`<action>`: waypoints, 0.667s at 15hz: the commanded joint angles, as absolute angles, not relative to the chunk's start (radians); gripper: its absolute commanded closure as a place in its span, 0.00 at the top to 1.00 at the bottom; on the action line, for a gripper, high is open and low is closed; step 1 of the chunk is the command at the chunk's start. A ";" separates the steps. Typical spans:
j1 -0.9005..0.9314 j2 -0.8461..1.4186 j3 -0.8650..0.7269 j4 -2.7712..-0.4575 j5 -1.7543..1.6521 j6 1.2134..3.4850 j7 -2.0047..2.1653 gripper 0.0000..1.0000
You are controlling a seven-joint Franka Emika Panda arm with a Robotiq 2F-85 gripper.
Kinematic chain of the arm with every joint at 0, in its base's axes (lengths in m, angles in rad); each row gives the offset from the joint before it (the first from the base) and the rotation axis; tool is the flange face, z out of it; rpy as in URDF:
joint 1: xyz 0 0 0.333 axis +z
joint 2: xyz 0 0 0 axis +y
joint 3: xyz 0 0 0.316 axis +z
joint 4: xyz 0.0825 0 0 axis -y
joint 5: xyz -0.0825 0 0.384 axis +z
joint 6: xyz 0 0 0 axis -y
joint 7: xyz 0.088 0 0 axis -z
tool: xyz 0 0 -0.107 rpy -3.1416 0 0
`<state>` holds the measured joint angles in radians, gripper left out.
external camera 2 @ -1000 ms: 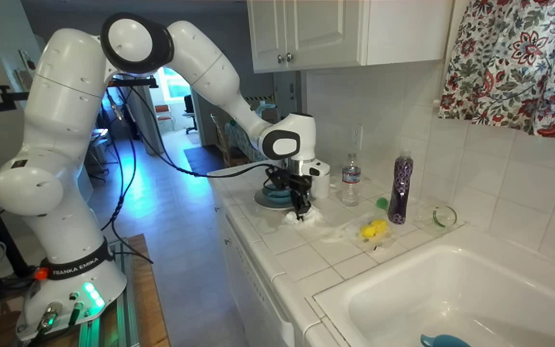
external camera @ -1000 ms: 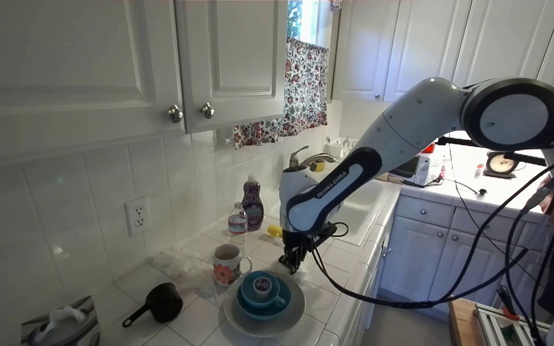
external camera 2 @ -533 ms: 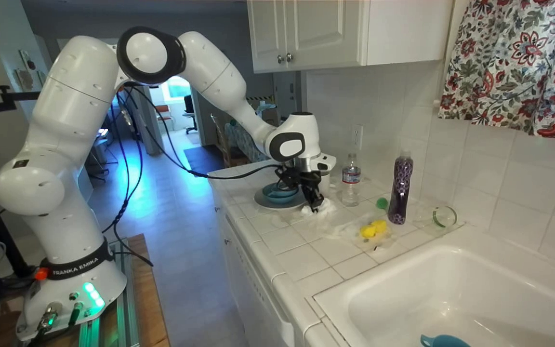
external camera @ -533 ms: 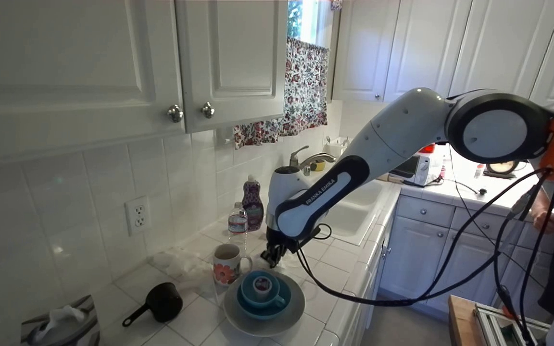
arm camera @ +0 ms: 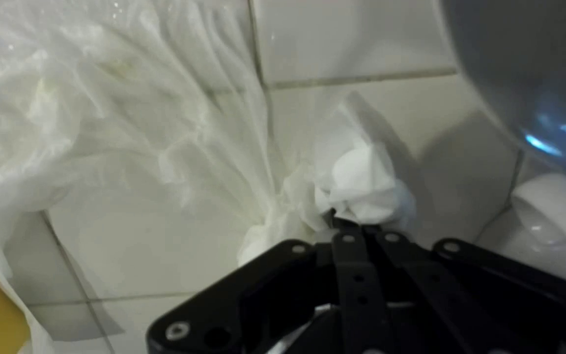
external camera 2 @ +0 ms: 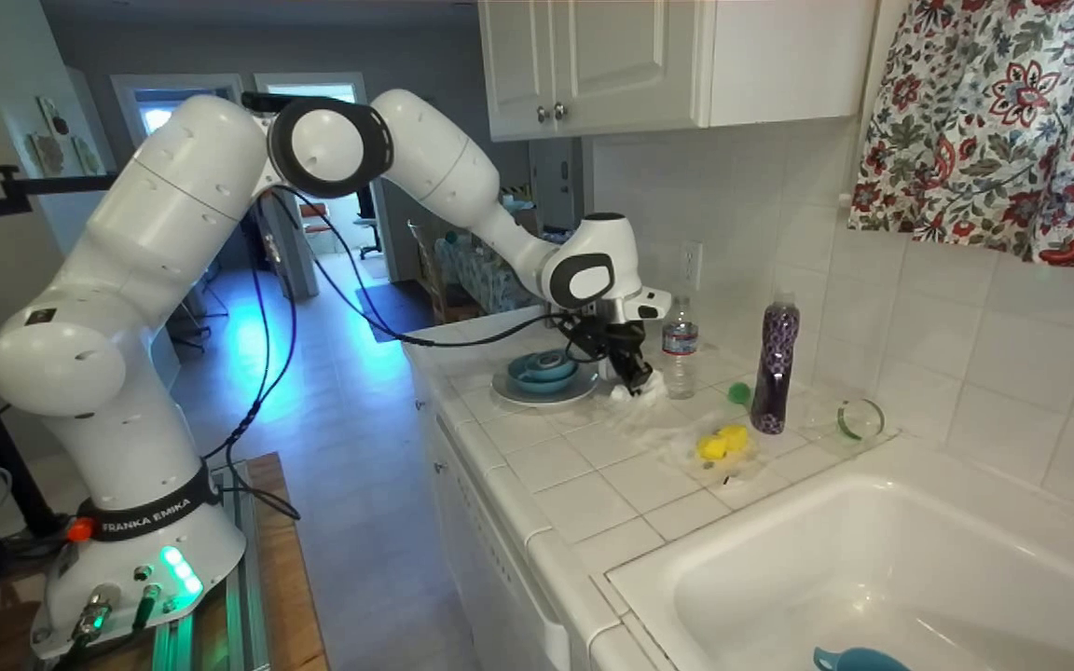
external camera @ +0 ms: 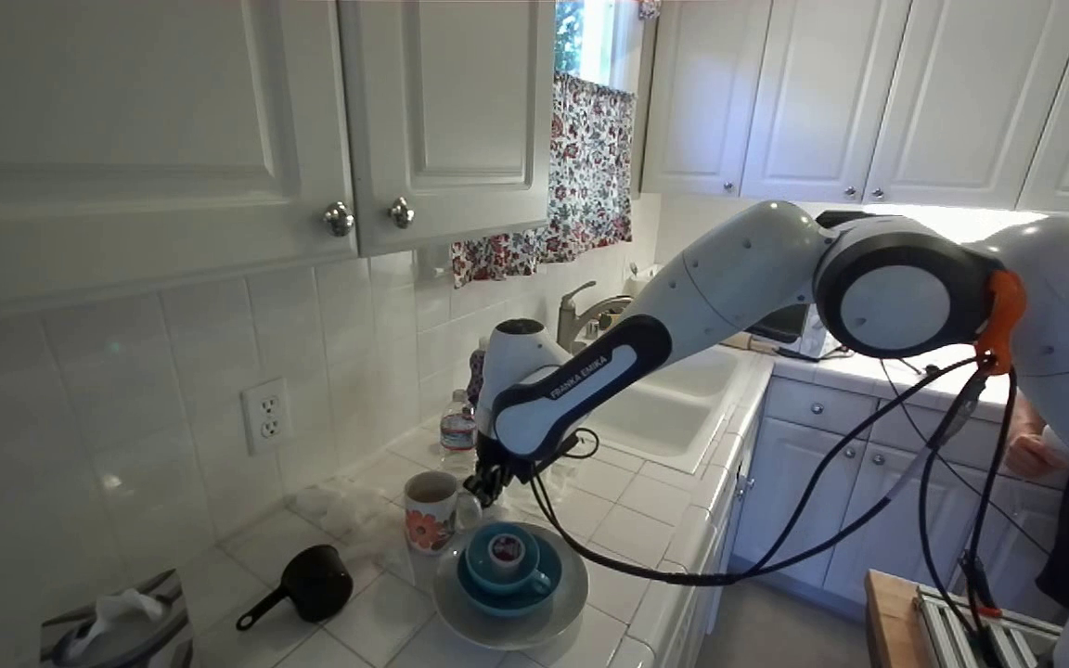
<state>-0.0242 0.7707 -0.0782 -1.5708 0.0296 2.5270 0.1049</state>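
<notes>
1. The thin white sheet (arm camera: 199, 135), cloth or paper, lies under your hand (arm camera: 367, 231) and spreads from its fingertips across the counter (external camera 2: 584, 503).
2. Expect it to be light and limp, perhaps damp enough to cling to the tiles; if paper, it could tear. Your safest hold is the thick gathered folds, rather than a loose edge.
3. Your hand's fingers are pressed nearly together, pinching those folds, with a tuft poking past the tips.
4. Just beside your hand stands the flowered mug (external camera: 428, 527), handle toward it; contact can't be confirmed.
5. Near the hand, on opposite sides, are the water bottle (external camera 2: 681, 340) and the pale plate (external camera: 572, 594) bearing a blue bowl (external camera: 495, 608).
6. Farther out sit the yellow piece (external camera 2: 723, 443) and purple bottle (external camera 2: 773, 373).
</notes>
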 commanded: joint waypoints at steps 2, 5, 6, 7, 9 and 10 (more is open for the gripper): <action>-0.026 0.934 -0.065 -1.348 0.025 2.456 0.109 0.01; -0.028 0.927 -0.068 -1.362 0.022 2.459 0.102 0.01; -0.028 0.917 -0.071 -1.381 0.022 2.468 0.106 0.01; -0.032 0.902 -0.069 -1.404 0.023 2.470 0.099 0.01; -0.038 0.866 -0.065 -1.465 0.029 2.479 0.092 0.01; -0.041 0.846 -0.062 -1.499 0.032 2.480 0.086 0.01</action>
<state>-0.0246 0.8551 -0.0773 -1.4118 0.0298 2.4451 0.1049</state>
